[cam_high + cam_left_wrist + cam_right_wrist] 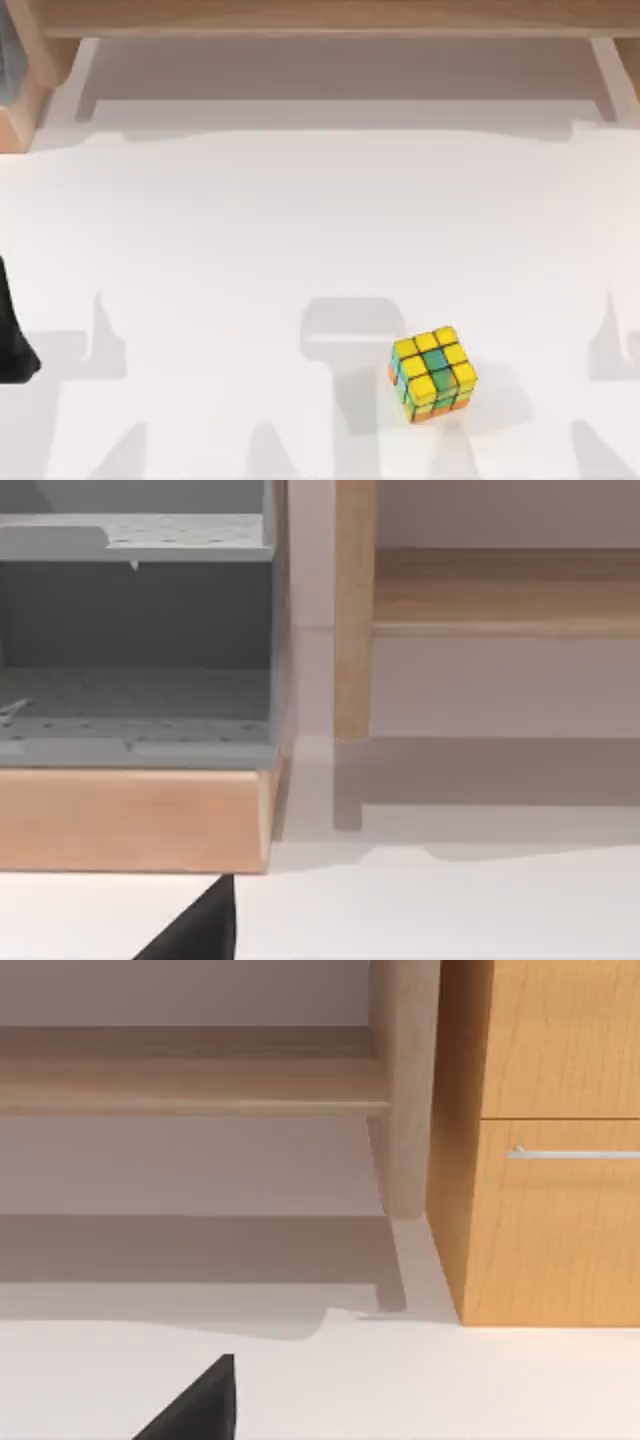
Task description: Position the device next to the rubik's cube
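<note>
The rubik's cube [432, 373] sits on the white table right of centre, near the front edge. Its top is yellow with a green stripe, and its sides are orange and green. The device is out of view. A dark part of my left arm [12, 335] juts in at the table's left edge, far from the cube. In the left wrist view a black tip of my left gripper [198, 928] hangs over the bare table. A like black tip of my right gripper [198, 1405] hangs over the table in the right wrist view.
A wooden shelf frame [320, 18] runs along the back of the table [250, 230]. A grey perforated cabinet on a wooden base [130, 690] stands at the back left. A wooden drawer unit with a metal handle [560, 1160] stands at the back right.
</note>
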Controlling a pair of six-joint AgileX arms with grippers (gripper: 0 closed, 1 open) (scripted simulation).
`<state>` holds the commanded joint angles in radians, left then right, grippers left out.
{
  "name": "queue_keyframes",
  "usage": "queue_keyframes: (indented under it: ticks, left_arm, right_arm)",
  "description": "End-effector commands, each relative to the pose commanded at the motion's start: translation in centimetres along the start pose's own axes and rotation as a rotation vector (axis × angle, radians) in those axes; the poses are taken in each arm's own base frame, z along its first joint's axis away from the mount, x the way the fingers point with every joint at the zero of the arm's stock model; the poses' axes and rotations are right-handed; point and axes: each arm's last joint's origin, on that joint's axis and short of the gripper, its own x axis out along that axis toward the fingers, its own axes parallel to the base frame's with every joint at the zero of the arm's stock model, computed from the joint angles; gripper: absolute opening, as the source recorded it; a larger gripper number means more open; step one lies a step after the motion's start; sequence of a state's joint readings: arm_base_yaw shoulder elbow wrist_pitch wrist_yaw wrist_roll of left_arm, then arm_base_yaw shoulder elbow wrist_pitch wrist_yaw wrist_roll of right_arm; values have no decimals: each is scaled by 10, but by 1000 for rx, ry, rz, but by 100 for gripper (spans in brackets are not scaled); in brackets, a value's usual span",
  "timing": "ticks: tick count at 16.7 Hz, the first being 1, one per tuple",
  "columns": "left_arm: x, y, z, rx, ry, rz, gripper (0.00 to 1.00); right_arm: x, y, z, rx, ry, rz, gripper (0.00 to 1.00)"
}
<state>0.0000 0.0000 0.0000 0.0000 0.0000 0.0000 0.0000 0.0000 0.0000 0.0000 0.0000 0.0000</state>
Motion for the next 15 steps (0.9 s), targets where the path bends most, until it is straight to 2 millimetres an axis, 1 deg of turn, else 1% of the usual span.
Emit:
queue_keyframes:
  ticks: [4, 6, 8, 12, 15]
  left_arm:
    - [1, 3, 4, 9, 30, 32, 100]
    - [2, 10, 11, 25, 100, 95, 100]
    - [6, 20, 20, 38, 209, 174, 100]
    - [23, 51, 40, 18, 508, 335, 100]
    - [43, 86, 48, -55, 765, 430, 100]
  right_arm:
    - [0, 0, 0, 0, 0, 0, 100]
    - [0, 0, 0, 0, 0, 0, 100]
    - [0, 0, 0, 0, 0, 0, 100]
    - [0, 0, 0, 0, 0, 0, 100]
    - [0, 0, 0, 0, 0, 0, 100]
